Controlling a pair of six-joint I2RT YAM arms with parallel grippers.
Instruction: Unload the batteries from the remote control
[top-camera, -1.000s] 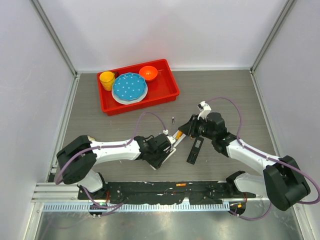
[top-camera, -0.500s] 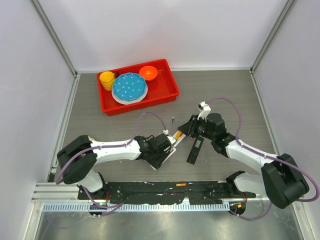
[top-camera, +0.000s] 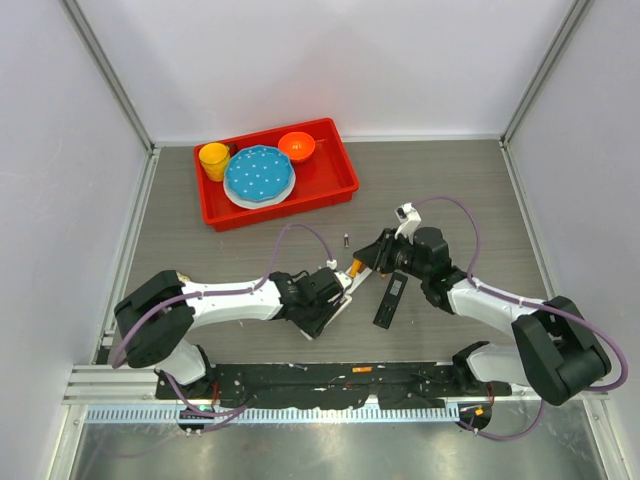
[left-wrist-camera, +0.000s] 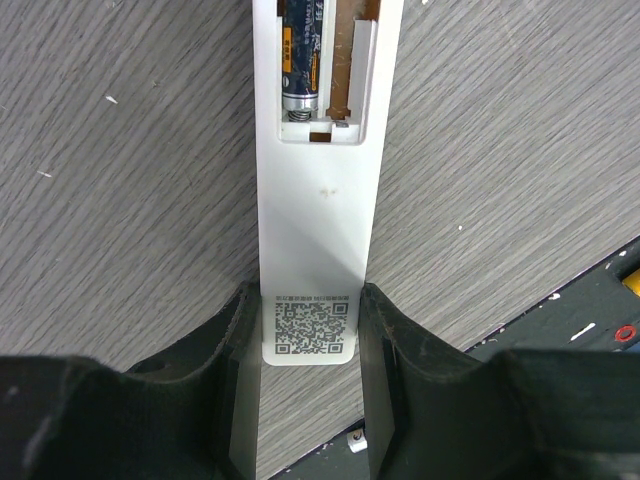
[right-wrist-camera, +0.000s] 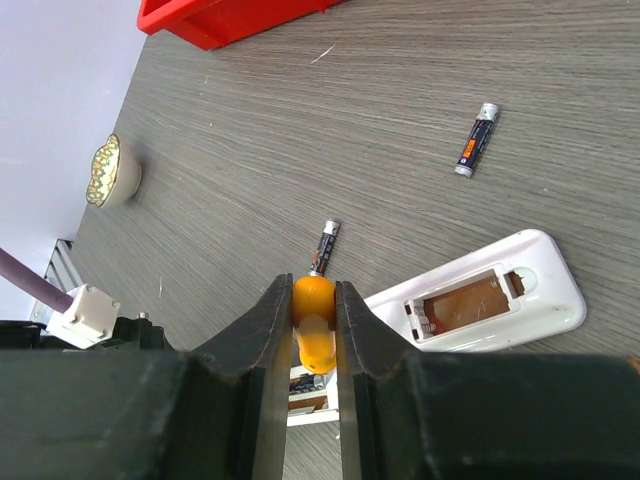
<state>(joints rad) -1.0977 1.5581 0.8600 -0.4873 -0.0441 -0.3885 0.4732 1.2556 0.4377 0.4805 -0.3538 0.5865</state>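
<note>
One battery (left-wrist-camera: 300, 62) in remote (left-wrist-camera: 318, 220) | ahead of left claw (left-wrist-camera: 310, 320) | remote gripped

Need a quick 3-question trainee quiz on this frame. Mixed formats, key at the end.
1. True or false: the left gripper holds the remote.
2. The held remote's open bay, seen from the left wrist, is: A) empty B) half full C) full.
3. Fill in: the handle in the shut right gripper is coloured ___.
Key: 1 true; 2 B, one battery in the left slot, right slot bare; 3 orange.
</note>
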